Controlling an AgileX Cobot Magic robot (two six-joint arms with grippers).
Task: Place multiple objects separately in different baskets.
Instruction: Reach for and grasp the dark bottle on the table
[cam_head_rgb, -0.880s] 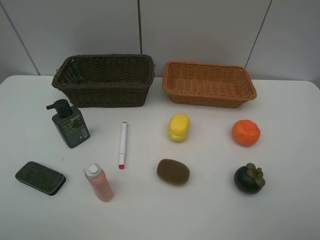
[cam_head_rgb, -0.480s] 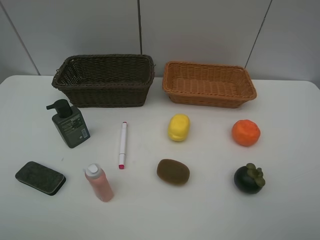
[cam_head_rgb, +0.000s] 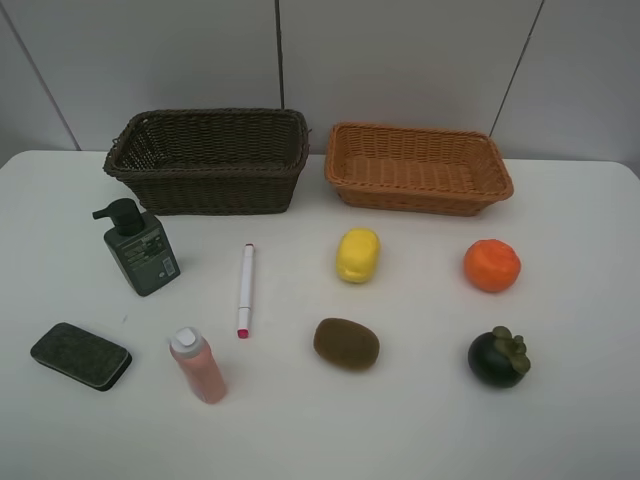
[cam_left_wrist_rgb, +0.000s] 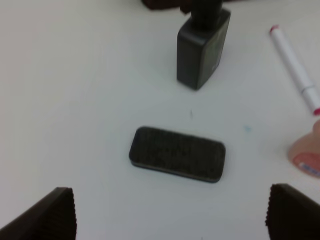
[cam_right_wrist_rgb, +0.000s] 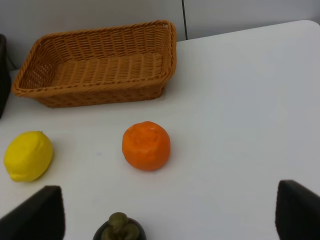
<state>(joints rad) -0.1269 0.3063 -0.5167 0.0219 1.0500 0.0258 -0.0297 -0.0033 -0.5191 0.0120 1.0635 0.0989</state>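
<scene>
With left gripper (cam_left_wrist_rgb: 170, 220) spread wide above a flat, fuzzy eraser (cam_left_wrist_rgb: 177, 153); with right gripper (cam_right_wrist_rgb: 167, 212) spread wide near a dimpled round orange (cam_right_wrist_rgb: 146, 145). Behind, on smooth white table (cam_head_rgb: 300, 430), woven dark basket (cam_head_rgb: 205, 190) beside tan basket (cam_head_rgb: 420, 200).

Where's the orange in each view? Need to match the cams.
Exterior high: orange on the right side, in front of the tan basket, behind the mangosteen.
Left wrist: not in it.
Right wrist: orange between the tan basket and the mangosteen.
Shared landmark: the tan basket, seen in exterior high and right wrist; left wrist does not show it.
</scene>
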